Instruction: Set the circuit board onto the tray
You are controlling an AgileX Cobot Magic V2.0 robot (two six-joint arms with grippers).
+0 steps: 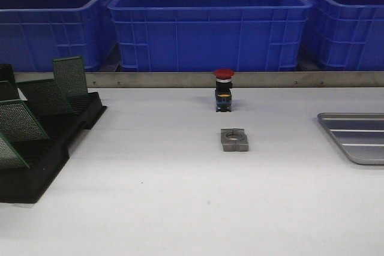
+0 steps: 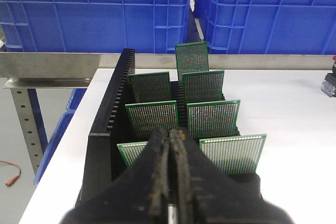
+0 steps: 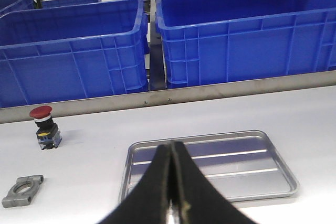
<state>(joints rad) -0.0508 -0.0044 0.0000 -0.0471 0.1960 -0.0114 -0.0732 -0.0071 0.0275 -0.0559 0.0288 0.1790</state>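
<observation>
Green circuit boards (image 2: 211, 119) stood upright in the slots of a black rack (image 1: 42, 148) at the left side of the white table (image 1: 180, 208), and none of them had been taken out, so in my judgement the task was only at its beginning. The tray (image 3: 210, 161), silver-grey metal with a raised rim, rounded corners and a ribbed floor, lay well apart at the right side of the table and carried nothing. The left claw (image 2: 170, 145) hung above the near end of the rack, with its fingers pressed together and holding nothing. The right claw (image 3: 171, 156) was also fully closed and without any load, above the near rim of the tray. What was left: to open the left claw, grip one board, lift it out, and bring it to the tray. The boards were thin rectangular plates covered with a fine grid of small holes, and they leaned a little in the slots. Between rack and tray stood a red push button (image 1: 223, 90) and a small metal clamp (image 1: 234, 139).
</observation>
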